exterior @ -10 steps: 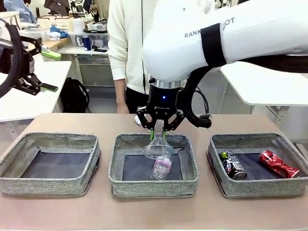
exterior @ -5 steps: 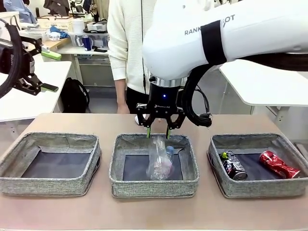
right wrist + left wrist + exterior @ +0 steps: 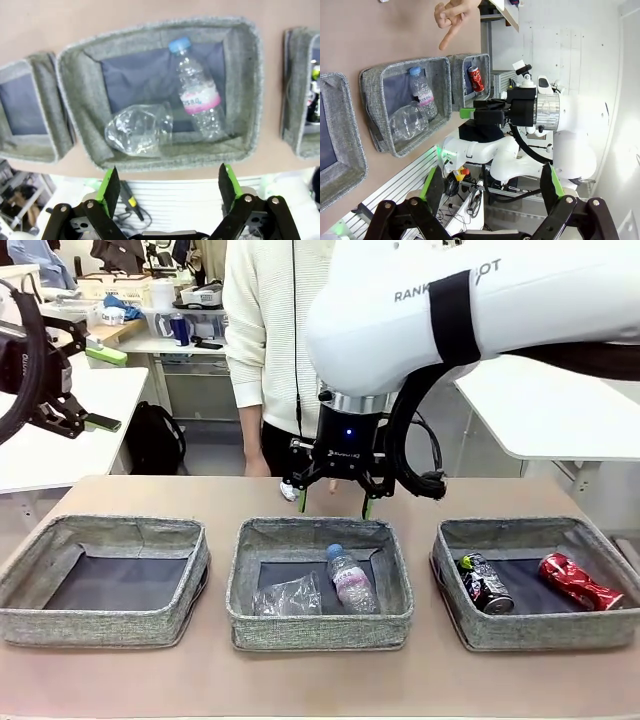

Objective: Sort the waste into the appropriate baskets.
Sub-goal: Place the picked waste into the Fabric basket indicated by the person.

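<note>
So, biggest first: three grey woven baskets in a row on the table. The left basket point(image 3: 105, 575) has nothing in it, the middle basket point(image 3: 320, 585) holds plastics, the right basket point(image 3: 535, 580) holds cans. Soft fabric walls, prob. sag if bumped, so come in from above, not across the rim.

R arm reaches over the middle, right gripper point(image 3: 334, 495) hanging above the far wall of the middle basket, jaws spread wide, nothing between the green pads. Left gripper point(image 3: 490, 187) is off to the side, also wide and empty. A person's hand point(image 3: 451, 17) hovers over the table's far side, finger pointing down.

Clear bottle point(image 3: 350, 578) w/ pink label and blue cap lies on its side in the middle basket, cap toward the far wall. Looks empty: light, smooth, prob. slippery and will dent. Best hold is across the body near the label or at the neck.

Crumpled clear plastic point(image 3: 287, 596) sits just beside it toward the near wall. V. light, springy, no firm edge. Pinch a fold, expect it to deform.

Dark can point(image 3: 484, 582) and red crushed can point(image 3: 577, 580) lie apart in the right basket. Thin metal, light, stiffer than the plastic. Grip across the flattened sides.
</note>
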